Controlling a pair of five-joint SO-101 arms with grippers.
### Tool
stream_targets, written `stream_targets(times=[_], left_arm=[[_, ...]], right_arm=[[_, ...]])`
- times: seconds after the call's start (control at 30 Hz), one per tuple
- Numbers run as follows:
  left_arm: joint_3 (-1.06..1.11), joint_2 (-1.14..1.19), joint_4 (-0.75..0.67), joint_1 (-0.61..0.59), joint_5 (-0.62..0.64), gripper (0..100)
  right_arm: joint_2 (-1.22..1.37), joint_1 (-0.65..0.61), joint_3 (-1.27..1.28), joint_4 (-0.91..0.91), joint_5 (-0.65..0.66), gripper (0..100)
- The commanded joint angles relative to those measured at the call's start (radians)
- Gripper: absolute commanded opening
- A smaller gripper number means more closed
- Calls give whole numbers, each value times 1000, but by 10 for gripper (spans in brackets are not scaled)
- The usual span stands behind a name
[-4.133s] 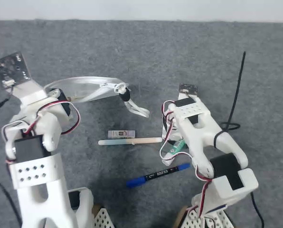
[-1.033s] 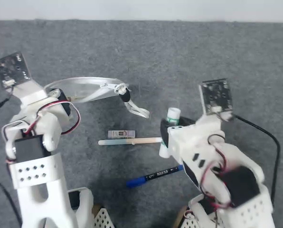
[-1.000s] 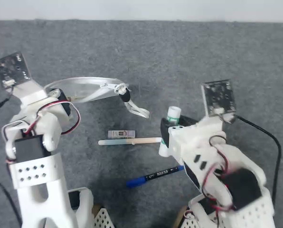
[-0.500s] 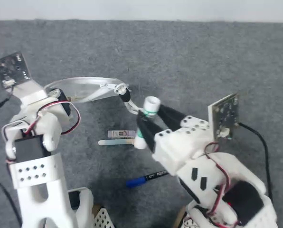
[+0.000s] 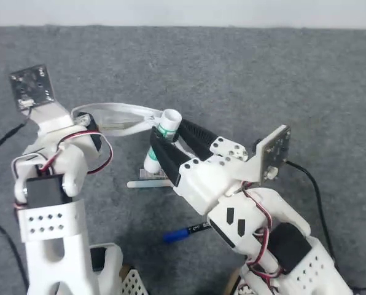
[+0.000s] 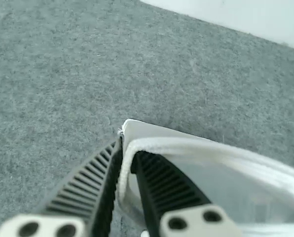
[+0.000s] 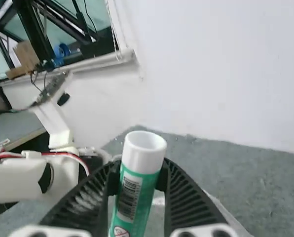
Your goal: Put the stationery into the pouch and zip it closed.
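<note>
The left gripper (image 5: 88, 126) has its fingers closed on one end of the pouch (image 5: 118, 115). In the left wrist view the same gripper (image 6: 126, 148) pinches the white zip border of the clear pouch (image 6: 211, 163).

At the pouch's other end, the right gripper (image 5: 167, 130) is clamped on a green and white glue stick (image 5: 160, 140), tilted, with its white cap just beside the pouch's mouth (touching or not, I cannot tell). The right wrist view shows this gripper (image 7: 137, 168) around the glue stick (image 7: 136, 187).

On the grey mat (image 5: 275, 80), on the arms' side of the pouch, lies a pale stick (image 5: 140, 184). The right arm covers part of it. A small case (image 5: 145, 174) just beside the stick is partly hidden behind the glue stick. Farther from the pouch lies a blue pen (image 5: 182, 233), with one end under the right arm.
</note>
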Motion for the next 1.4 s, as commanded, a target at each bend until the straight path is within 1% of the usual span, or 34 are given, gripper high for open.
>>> stream_targets(times=[0.0,0.17,0.43,0.6,0.8,1.07,1.37], left_arm=[[-8,-61,29,9,-15,12],[7,-117,43,9,-15,12],[18,-112,40,44,-18,12],[19,-112,40,44,-18,12],[19,-112,40,44,-18,12],[50,-112,5,46,-18,12],[51,-112,5,46,-18,12]], right_arm=[[-22,-4,-12,-54,11,6],[-16,-4,-11,-93,11,6],[-12,-4,-5,-168,11,6],[33,-4,78,-334,14,6],[64,-44,172,-475,114,6],[76,-47,265,-630,118,6],[314,-12,269,-826,118,6]])
